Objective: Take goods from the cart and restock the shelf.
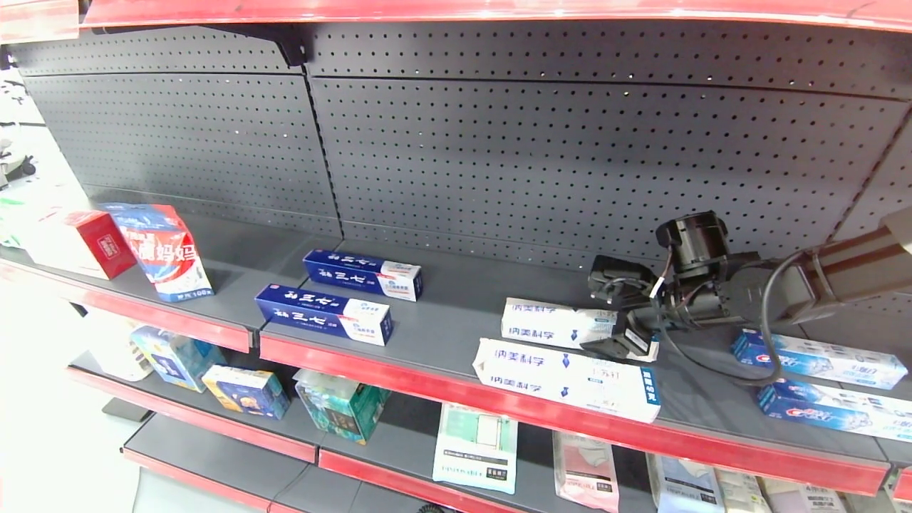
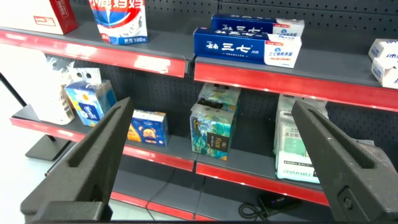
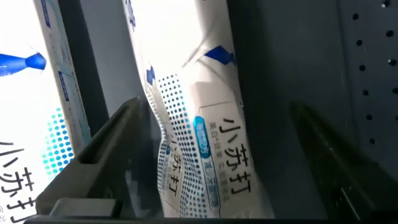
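Observation:
Two white toothpaste boxes lie on the grey shelf point(image 1: 456, 313) with the red front edge. The front box point(image 1: 566, 377) is at the shelf's lip and the rear box point(image 1: 548, 320) just behind it. My right gripper point(image 1: 614, 311) is low over the rear box's right end. In the right wrist view the rear box point(image 3: 205, 124) lies between the open fingers point(image 3: 112, 143); one is close beside it, the other stands clear. The front box point(image 3: 25, 124) shows alongside. My left gripper point(image 2: 212, 106) is open and holds nothing, out in front of the lower shelves.
Two dark blue toothpaste boxes point(image 1: 324, 313) point(image 1: 363, 274) lie mid-shelf, two light blue ones point(image 1: 819, 360) point(image 1: 833, 410) at the right. A red box point(image 1: 100, 242) and a blue-red pouch point(image 1: 167, 253) stand at the left. Lower shelves point(image 2: 161, 158) hold boxed goods. The pegboard back wall point(image 1: 499, 157) is close behind.

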